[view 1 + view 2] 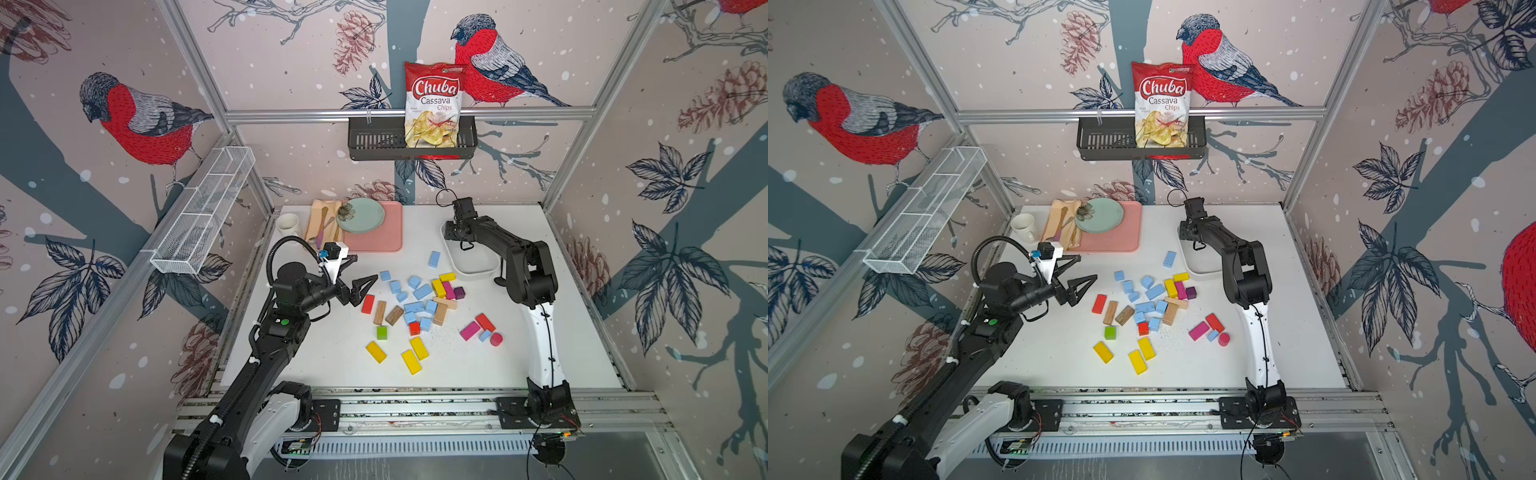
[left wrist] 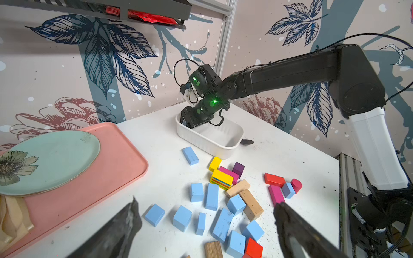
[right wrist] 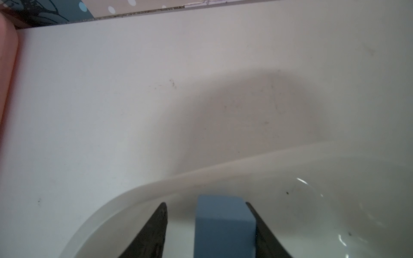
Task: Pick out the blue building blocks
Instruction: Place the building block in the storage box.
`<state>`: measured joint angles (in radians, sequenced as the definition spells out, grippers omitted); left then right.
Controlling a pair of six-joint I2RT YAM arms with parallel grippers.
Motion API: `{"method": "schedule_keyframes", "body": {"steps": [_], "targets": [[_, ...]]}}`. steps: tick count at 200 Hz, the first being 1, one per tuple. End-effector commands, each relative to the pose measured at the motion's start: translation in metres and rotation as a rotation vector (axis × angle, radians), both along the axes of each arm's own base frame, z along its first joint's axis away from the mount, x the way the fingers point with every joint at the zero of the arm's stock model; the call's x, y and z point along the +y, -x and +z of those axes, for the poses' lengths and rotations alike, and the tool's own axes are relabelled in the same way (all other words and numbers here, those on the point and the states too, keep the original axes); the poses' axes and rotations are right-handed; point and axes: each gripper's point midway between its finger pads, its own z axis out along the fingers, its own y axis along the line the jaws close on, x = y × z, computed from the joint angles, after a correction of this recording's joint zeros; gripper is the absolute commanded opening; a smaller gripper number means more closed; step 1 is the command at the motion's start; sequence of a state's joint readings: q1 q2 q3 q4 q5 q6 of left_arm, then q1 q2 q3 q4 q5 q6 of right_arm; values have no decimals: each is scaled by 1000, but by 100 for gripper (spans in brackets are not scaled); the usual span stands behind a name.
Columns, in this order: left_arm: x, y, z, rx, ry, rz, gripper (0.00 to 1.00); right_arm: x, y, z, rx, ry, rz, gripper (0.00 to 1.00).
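R gripper (image 3: 205, 203) sits low in the white tub (image 2: 207, 143), toward the bench's (image 1: 332, 353) back edge. Its jaws are partly apart w/ one blue block (image 3: 223, 223) between them. The block touches one finger (image 3: 264, 227), and a gap shows at the other (can't tell if it rests on the tub floor). L gripper (image 1: 365, 267) is spread wide, holding nothing, between the bench's left edge and the pile. More blue blocks (image 1: 422, 291) lie mid-bench among yellow, red and wood pcs. A blue bar (image 1: 434, 258) lies near the tub. A blue cube (image 1: 484, 336) lies nearer the right edge, against a red bar (image 1: 485, 322). The bag (image 1: 434, 104) in the black basket (image 1: 374, 141) on the back rail reads "Chuba Cassava Chips".
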<state>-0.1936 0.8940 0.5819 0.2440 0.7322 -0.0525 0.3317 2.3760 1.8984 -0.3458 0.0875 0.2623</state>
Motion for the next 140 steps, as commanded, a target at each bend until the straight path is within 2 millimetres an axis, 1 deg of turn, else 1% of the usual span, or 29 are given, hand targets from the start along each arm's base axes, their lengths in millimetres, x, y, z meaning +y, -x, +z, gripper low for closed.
{"method": "schedule_keyframes", "body": {"steps": [1,29,47,71,97,140], "targets": [[-2,2,10,-51,5,-17,96,6,0,4,10,-54,3,62],[-2,1,10,-49,5,-15,96,5,0,2,34,-107,-12,67],[-2,2,9,-49,4,-14,96,3,1,2,55,-163,-23,68],[-2,1,10,-50,4,-12,96,4,1,7,65,-264,-30,68],[-1,1,10,-51,4,-12,96,11,2,13,64,-337,-4,70],[-2,2,11,-52,6,-14,96,21,2,17,77,-422,18,71]]}}
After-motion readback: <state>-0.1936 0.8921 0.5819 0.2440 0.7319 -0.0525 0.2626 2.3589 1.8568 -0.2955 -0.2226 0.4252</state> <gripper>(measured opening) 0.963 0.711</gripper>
